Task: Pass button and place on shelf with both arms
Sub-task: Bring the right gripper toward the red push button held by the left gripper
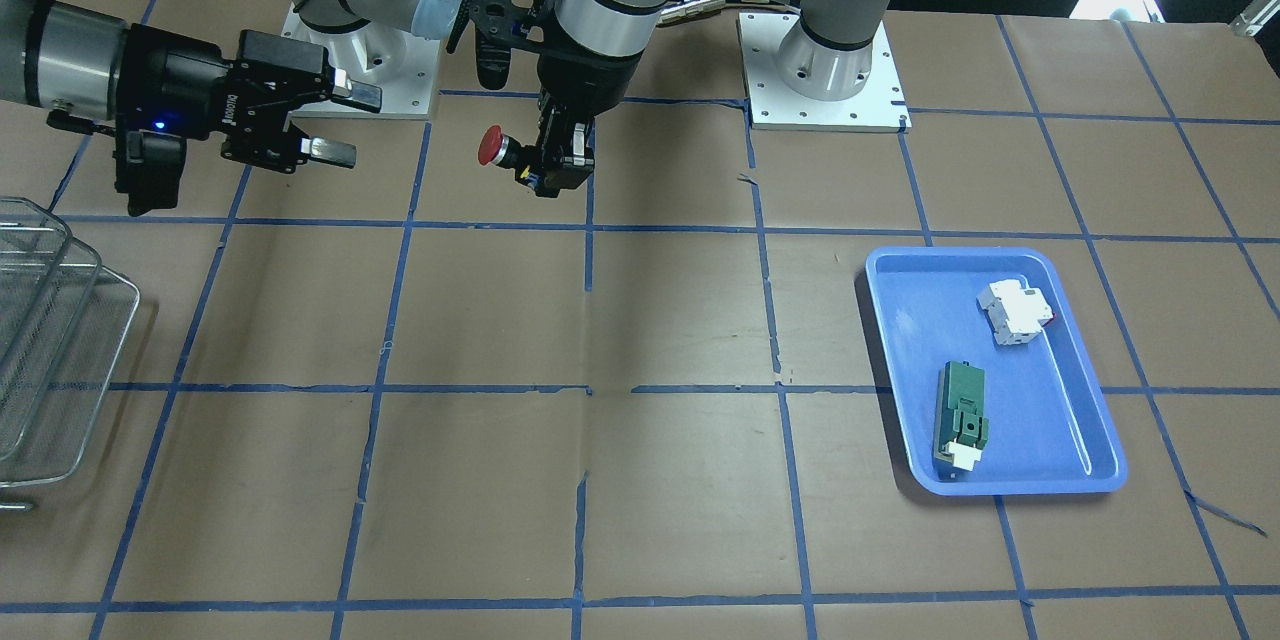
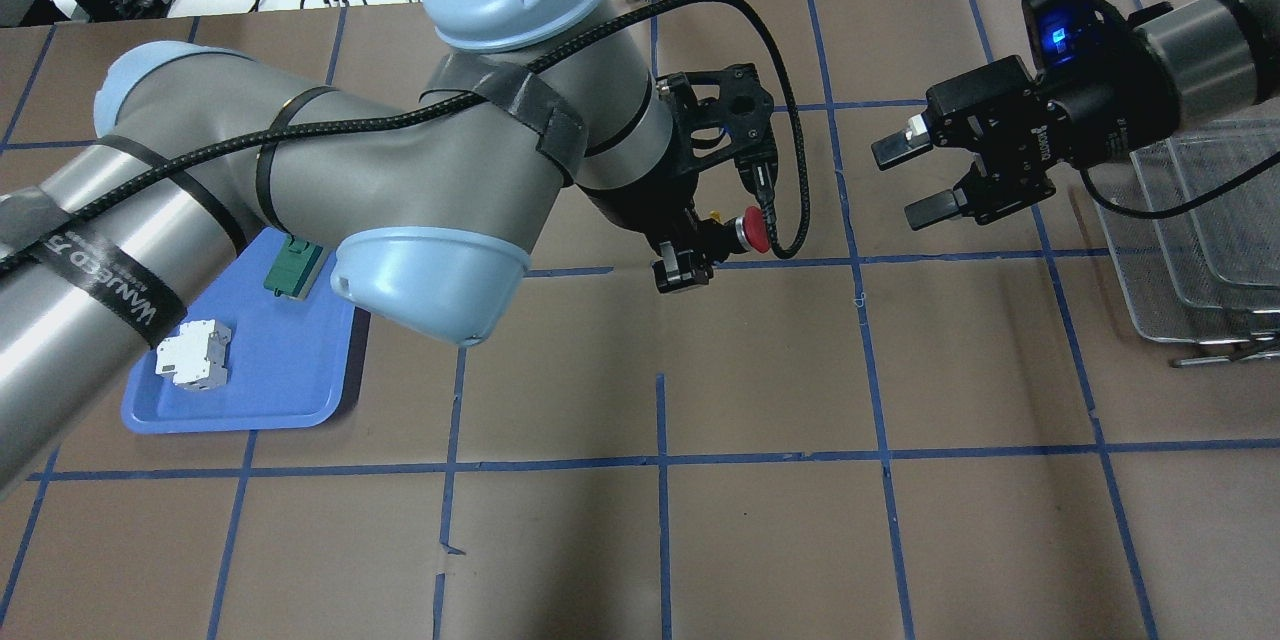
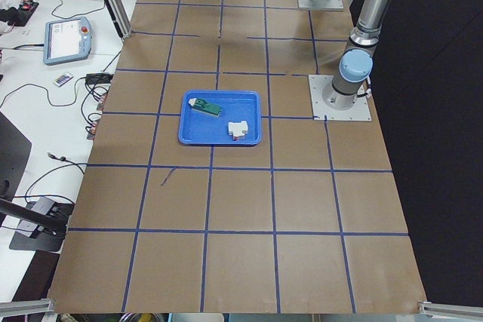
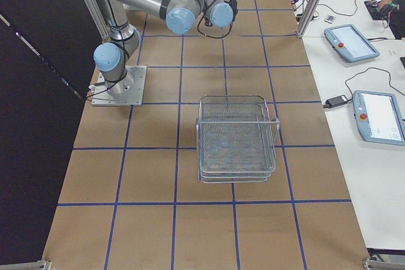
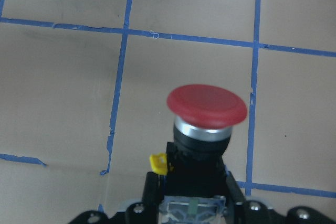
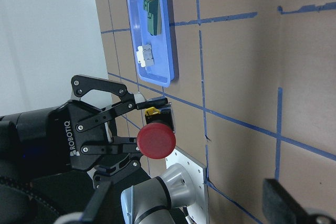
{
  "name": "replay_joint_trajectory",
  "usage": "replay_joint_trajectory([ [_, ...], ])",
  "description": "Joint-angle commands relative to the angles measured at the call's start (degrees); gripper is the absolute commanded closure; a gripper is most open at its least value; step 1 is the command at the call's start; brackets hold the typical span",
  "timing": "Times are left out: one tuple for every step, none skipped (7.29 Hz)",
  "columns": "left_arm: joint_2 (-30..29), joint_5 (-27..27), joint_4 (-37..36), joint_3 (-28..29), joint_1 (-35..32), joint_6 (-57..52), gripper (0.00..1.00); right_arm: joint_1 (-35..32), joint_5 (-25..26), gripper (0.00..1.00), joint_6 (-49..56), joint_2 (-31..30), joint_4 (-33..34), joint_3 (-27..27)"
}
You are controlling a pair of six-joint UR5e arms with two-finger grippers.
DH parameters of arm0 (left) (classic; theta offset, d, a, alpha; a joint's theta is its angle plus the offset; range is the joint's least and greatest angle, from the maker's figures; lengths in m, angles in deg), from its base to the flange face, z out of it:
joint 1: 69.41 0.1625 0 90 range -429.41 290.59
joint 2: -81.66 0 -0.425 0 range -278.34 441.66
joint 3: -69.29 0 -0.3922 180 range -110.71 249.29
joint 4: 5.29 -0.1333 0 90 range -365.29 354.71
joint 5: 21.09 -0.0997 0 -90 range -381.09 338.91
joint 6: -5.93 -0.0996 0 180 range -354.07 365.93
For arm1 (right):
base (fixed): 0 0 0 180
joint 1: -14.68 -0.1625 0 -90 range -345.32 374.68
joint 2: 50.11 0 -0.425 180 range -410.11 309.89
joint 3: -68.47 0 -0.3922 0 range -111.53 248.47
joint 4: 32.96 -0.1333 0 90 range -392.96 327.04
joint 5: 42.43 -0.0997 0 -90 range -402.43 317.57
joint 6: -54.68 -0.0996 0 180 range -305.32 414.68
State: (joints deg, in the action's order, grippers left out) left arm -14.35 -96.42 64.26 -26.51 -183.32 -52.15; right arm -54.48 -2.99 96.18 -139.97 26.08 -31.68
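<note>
The button [image 1: 497, 147], with its red cap, black body and bluish rear block, is held above the table in my left gripper [image 1: 562, 160], which is shut on its body. The red cap [image 2: 754, 230] points toward my right gripper [image 2: 908, 182], which is open and empty a short gap away. The left wrist view shows the cap [image 5: 207, 104] sticking out past the fingers. The right wrist view faces the cap [image 6: 156, 141] and the left gripper [image 6: 123, 129] behind it. The wire-mesh shelf [image 4: 235, 137] stands on the table beyond the right gripper, also at the overhead view's right edge [image 2: 1200, 250].
A blue tray [image 1: 1075, 460] on the left arm's side holds a white boxy breaker [image 1: 1016, 311] and a green rectangular block [image 1: 961, 410]. The brown table has a grid of blue tape lines [image 1: 588, 390]. Tablets and cables lie on white side tables [image 4: 373, 112].
</note>
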Motion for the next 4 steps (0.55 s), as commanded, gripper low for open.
replay_joint_trajectory([
  [0.38, 0.10, -0.11, -0.26, 0.00, 0.07, 1.00, -4.20, -1.47, 0.00, -0.54, -0.66, 5.20, -3.12],
  [0.56, 0.10, -0.12, -0.44, 0.00, 0.07, 1.00, -6.06, -1.56, 0.00, -1.93, -0.58, 6.08, -3.12],
  [0.47, 0.01, -0.12, -0.53, 0.00, 0.07, 1.00, -6.77, -1.56, 0.00, -3.43, -0.58, 7.13, -3.21],
  [0.47, 0.01, -0.12, -0.53, 0.00, 0.07, 1.00, -8.61, -1.82, 0.00, -4.83, -0.58, 7.23, -3.21],
])
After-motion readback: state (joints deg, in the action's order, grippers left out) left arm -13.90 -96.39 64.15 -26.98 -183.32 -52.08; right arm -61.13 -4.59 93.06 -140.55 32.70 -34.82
